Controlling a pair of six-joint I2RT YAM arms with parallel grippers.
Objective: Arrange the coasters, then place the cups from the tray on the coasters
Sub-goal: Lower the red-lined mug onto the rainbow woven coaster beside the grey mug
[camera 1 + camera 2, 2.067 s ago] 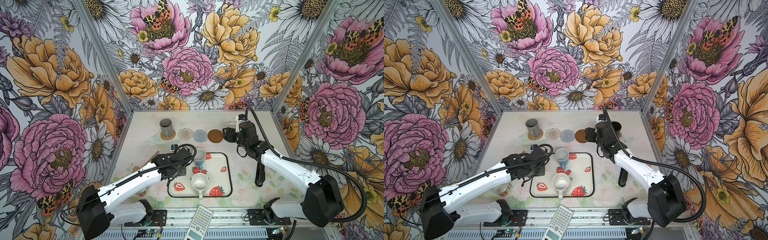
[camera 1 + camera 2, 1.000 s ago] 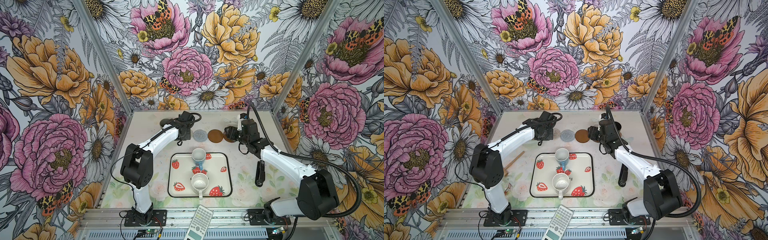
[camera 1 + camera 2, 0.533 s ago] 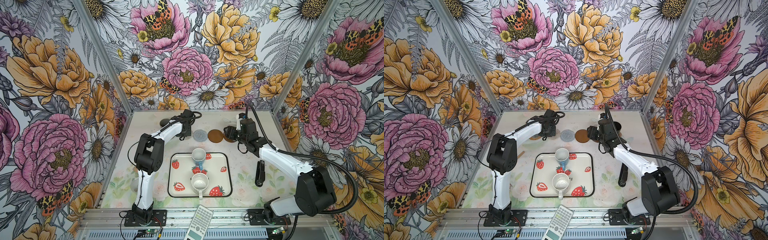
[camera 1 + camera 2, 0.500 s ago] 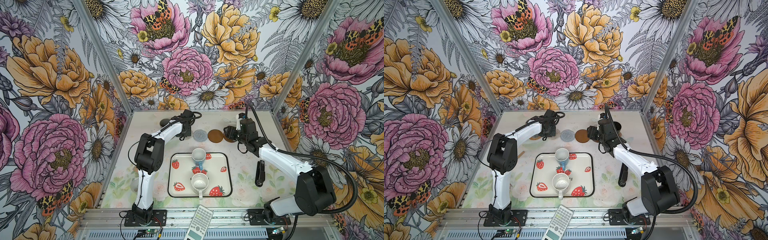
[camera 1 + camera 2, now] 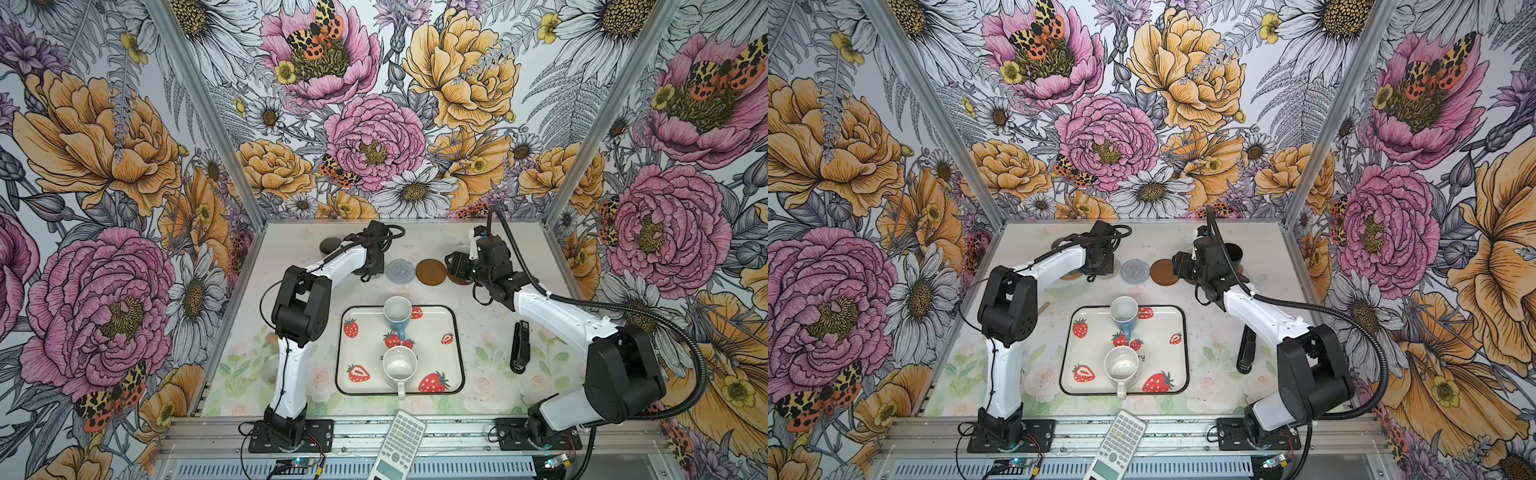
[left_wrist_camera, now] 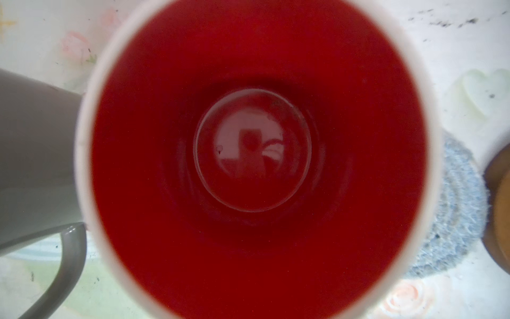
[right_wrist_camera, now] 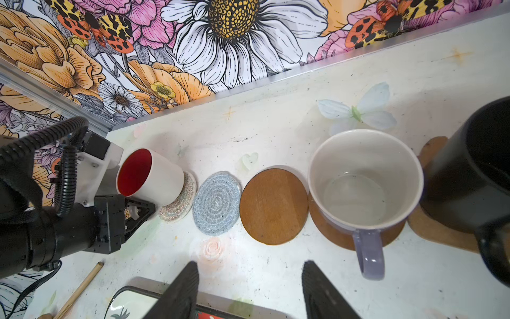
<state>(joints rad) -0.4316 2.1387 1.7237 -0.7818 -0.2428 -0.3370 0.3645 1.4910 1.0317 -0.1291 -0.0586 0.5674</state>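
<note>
My left gripper (image 7: 132, 211) is shut on the white cup with red inside (image 7: 150, 176), which rests on the whitish crochet coaster (image 7: 180, 204); its red inside (image 6: 254, 152) fills the left wrist view. Beside it stands the grey cup (image 6: 36, 154). The blue-grey crochet coaster (image 7: 216, 203) and a brown disc (image 7: 273, 205) lie bare. The lavender cup (image 7: 364, 182) sits on the second disc, the black cup (image 7: 474, 171) on the paw coaster (image 7: 438, 232). My right gripper (image 7: 249, 279) hangs open and empty before the row. The tray (image 5: 455, 353) holds the light blue cup (image 5: 397, 311) and the speckled cup (image 5: 400, 365).
A black stapler-like object (image 5: 520, 347) lies right of the tray. A calculator (image 5: 399, 444) rests on the front rail. A wooden stick (image 7: 80, 290) lies left of the tray. Floral walls enclose the table on three sides.
My left gripper went from beside the tray to the back row with the white cup and has stayed there over the last second. The right arm has hardly moved.
</note>
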